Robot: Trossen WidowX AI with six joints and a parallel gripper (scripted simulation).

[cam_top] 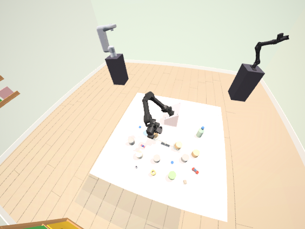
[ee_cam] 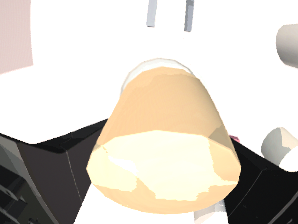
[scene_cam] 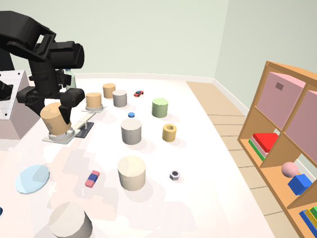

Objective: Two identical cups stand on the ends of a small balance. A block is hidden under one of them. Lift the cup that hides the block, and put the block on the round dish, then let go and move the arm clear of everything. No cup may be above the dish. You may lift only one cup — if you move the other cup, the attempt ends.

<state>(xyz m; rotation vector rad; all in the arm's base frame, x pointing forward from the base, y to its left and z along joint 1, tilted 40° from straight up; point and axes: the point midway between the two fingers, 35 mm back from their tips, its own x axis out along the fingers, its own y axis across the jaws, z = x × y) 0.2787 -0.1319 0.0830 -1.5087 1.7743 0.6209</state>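
The gripper (scene_cam: 57, 112) clamps the near tan cup (scene_cam: 54, 119), tilted and barely raised off the near pan of the balance (scene_cam: 57, 138); the far cup (scene_cam: 93, 100) stands untouched. The lift is under way. Next, the cup likely needs carrying up and aside, away from the pale blue dish (scene_cam: 32, 178) near left. The block remains hidden beneath the cup; the wrist view shows only cup.
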